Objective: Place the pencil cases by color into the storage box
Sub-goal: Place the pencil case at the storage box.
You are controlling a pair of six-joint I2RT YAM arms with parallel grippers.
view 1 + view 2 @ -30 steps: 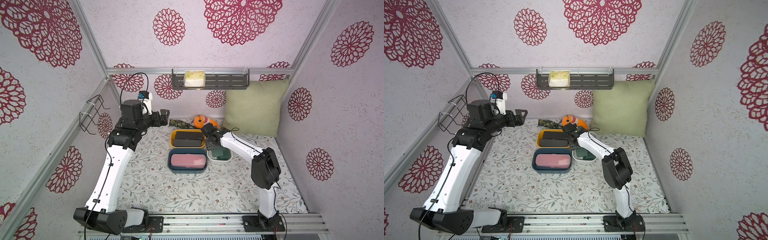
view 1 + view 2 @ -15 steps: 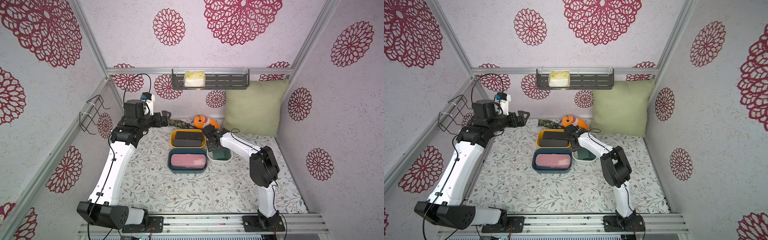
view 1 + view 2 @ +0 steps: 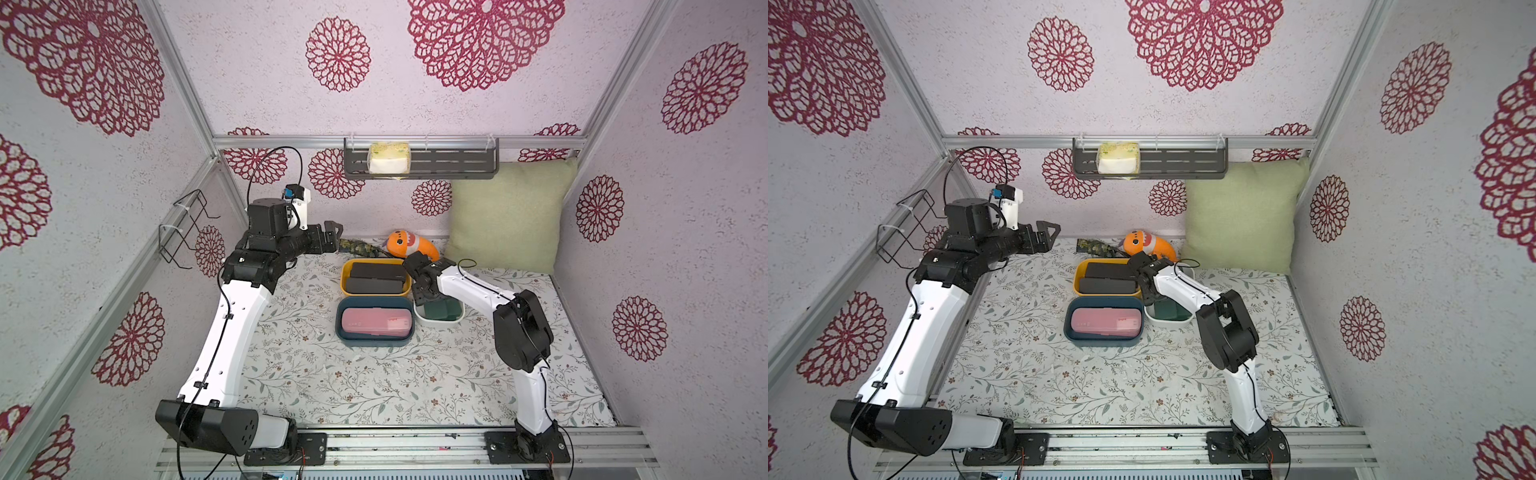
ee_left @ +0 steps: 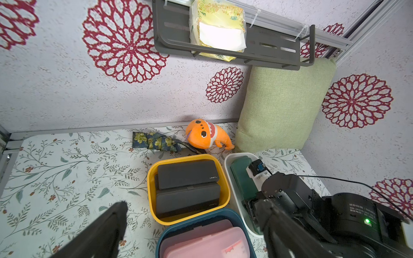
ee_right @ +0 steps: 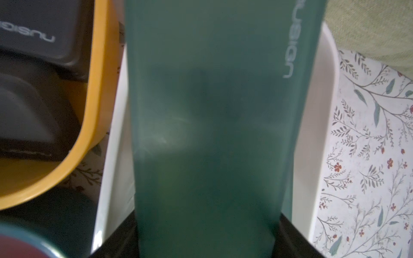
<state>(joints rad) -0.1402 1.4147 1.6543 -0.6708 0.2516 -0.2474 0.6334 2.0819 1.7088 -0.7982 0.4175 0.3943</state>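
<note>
Step in hand, as we judge it: the last dark green case is going into the white tub (image 3: 438, 322). The right claw (image 3: 420, 296) is clamped on the green pencil case (image 5: 207, 111), which runs lengthwise away from its wrist camera between the tub's white walls. The left claw (image 3: 330, 237) is spread wide and empty, up by the back wall, well apart from the tubs. Black cases (image 4: 187, 174) lie in the yellow tub (image 4: 152, 189) and pink cases (image 3: 376, 324) in the blue tub (image 3: 374, 343), so the sorting looks nearly done. To do it well, we'd lower the case along the tub's long axis until it settles. We'd keep off the yellow rim just beside it, let go only once the case is bedded, then lift straight up so the fingers don't drag it out. The left arm should stay where it is. Hard to make out:

- The right arm covers much of the white tub in both top views, so we cannot count the greens inside.
- A strip of green beside the held case may be another case, but we cannot tell.
- The case's far end and the tub floor are hidden, so we can't tell if it touches bottom.
- The right claw's fingers show only as dark corners in its wrist view.
- The stacked blacks and pinks can't be counted for sure either.
</note>
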